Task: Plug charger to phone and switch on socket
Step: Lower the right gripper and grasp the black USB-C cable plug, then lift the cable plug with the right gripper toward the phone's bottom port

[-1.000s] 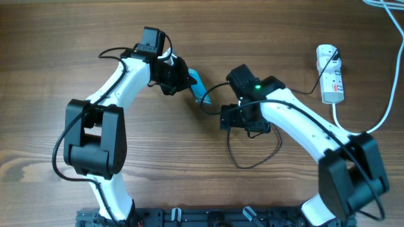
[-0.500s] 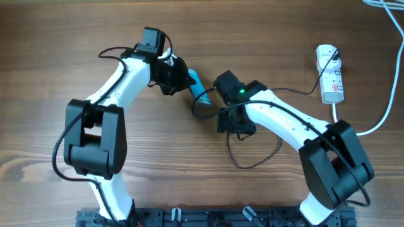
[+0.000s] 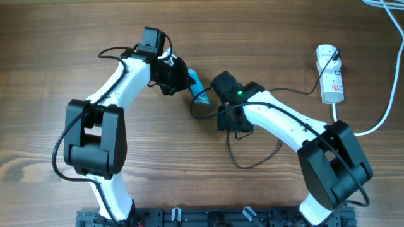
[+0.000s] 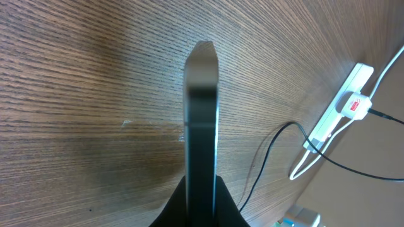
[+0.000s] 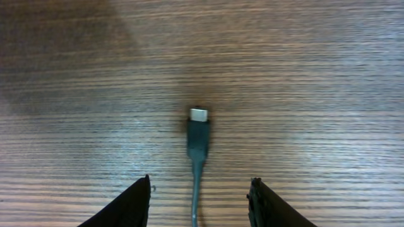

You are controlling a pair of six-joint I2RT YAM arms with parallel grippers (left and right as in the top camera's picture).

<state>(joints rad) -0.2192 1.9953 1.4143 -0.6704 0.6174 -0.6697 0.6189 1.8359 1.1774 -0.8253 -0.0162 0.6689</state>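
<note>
The step in hand looks like picking up the thin black charger cable [image 5: 197,140] by its connector. The right gripper [image 5: 199,183] hovers over it with its fingers half open and holding nothing. The connector lies flat on the brown wooden table [image 3: 50,50], centred between them, silver tip pointing away. A good grasp would close on the black body just behind the tip, keeping it straight and leaving the metal free to enter the port. The left gripper [image 3: 186,80] is clamped on the slim cyan-screened phone [image 3: 198,88], held on edge near the table's middle, towards the far edge. The white elongated power strip socket [image 3: 331,79] lies by the far right corner, its switch still to be pressed. Over the last second the right arm has swung left towards the phone, while the left arm, phone and socket have stayed put.
</note>
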